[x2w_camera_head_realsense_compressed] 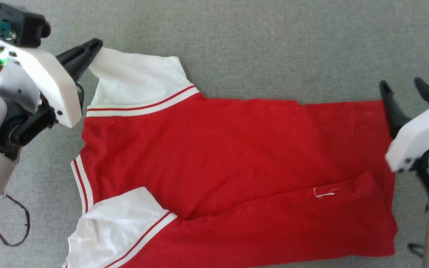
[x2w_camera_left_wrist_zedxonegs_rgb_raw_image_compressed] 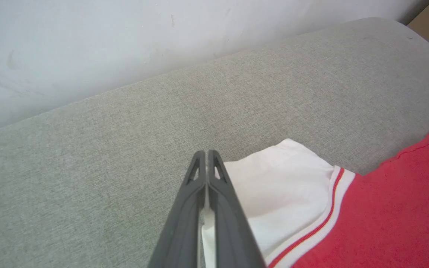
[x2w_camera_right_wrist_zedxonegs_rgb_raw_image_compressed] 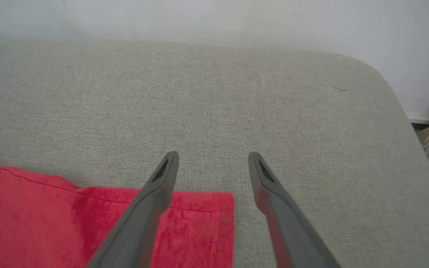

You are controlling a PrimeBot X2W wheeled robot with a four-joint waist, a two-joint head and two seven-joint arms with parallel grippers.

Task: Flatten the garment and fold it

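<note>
Shirt sleeve (x2w_camera_head_realsense_compressed: 136, 80), white, thin and smooth, is pinched at its outer corner between the two long dark fingers of the left hand (x2w_camera_left_wrist_zedxonegs_rgb_raw_image_compressed: 206, 156). These fingers are pressed together along their whole length, and a sliver of white cloth shows in the seam between them. The corner is drawn up off the surface toward the fingertips, so the sleeve rises in a soft peak. Away from that hand, the sleeve ends in a band of red-and-white striped trim (x2w_camera_head_realsense_compressed: 143, 108), and past the trim the shirt (x2w_camera_head_realsense_compressed: 218, 156) turns to a red, slightly fuzzy knit.

The red body stretches flat from the left hand across to the right hand (x2w_camera_head_realsense_compressed: 401, 82), lying between the two. Nearer the robot, a long red flap (x2w_camera_head_realsense_compressed: 274, 223) is doubled over the body along a slanting crease, with a loose white thread (x2w_camera_head_realsense_compressed: 324, 193) on it. A second white sleeve (x2w_camera_head_realsense_compressed: 117, 223) lies crumpled below the left hand, and a striped neckline (x2w_camera_head_realsense_compressed: 82, 182) curves between the two sleeves.

The right hand is spread wide and holds nothing. One finger hangs over the square red hem corner (x2w_camera_right_wrist_zedxonegs_rgb_raw_image_compressed: 214, 219), the other over bare surface beside it; neither touches.

Beneath everything is a grey surface (x2w_camera_left_wrist_zedxonegs_rgb_raw_image_compressed: 88, 167) of coarse woven cloth with a rounded corner, set against a pale, smooth wall (x2w_camera_left_wrist_zedxonegs_rgb_raw_image_compressed: 88, 44).
</note>
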